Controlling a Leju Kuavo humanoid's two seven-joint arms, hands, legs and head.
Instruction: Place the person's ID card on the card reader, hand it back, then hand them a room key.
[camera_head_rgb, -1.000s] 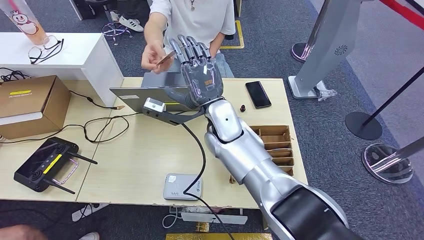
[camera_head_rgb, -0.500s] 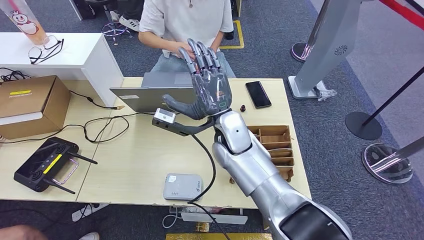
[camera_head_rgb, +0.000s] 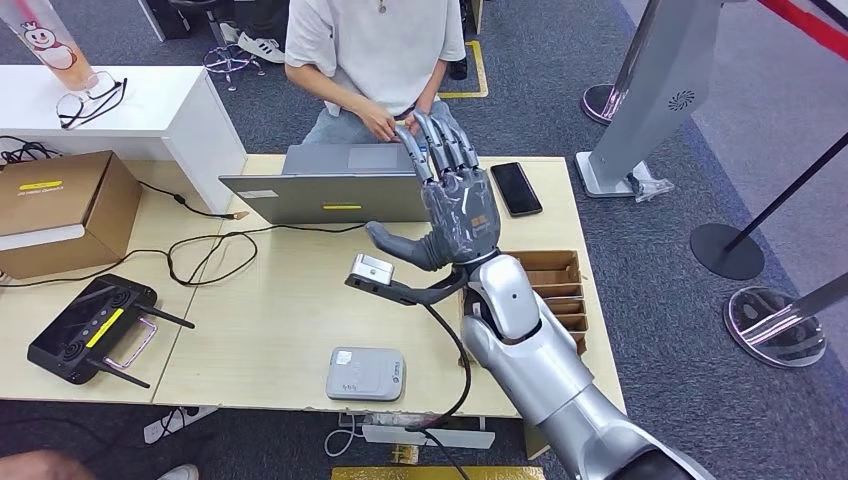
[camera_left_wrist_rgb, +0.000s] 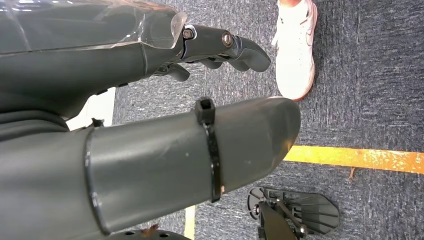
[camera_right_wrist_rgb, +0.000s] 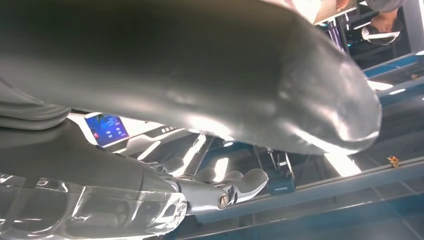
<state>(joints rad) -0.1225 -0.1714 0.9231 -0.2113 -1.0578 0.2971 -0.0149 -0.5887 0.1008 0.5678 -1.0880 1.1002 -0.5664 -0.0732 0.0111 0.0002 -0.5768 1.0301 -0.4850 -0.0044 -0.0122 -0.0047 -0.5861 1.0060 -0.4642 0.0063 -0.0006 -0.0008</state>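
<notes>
R hand (camera_head_rgb: 455, 215): raised palm-out over desk's far-right part, fingers apart, nothing held. L hand (camera_left_wrist_rgb: 150, 100): hung by floor, grasp not readable. Key tray (camera_head_rgb: 555, 290): at desk's right edge, just right of R wrist; R hand nearer. Card reader (camera_head_rgb: 366, 373): near edge. ID card: not seen.

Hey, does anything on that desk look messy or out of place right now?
Nothing spilled or broken. The black cable loops loosely across the desk, and the card reader sits close to the near edge. The right hand hangs raised and empty above the laptop.
</notes>
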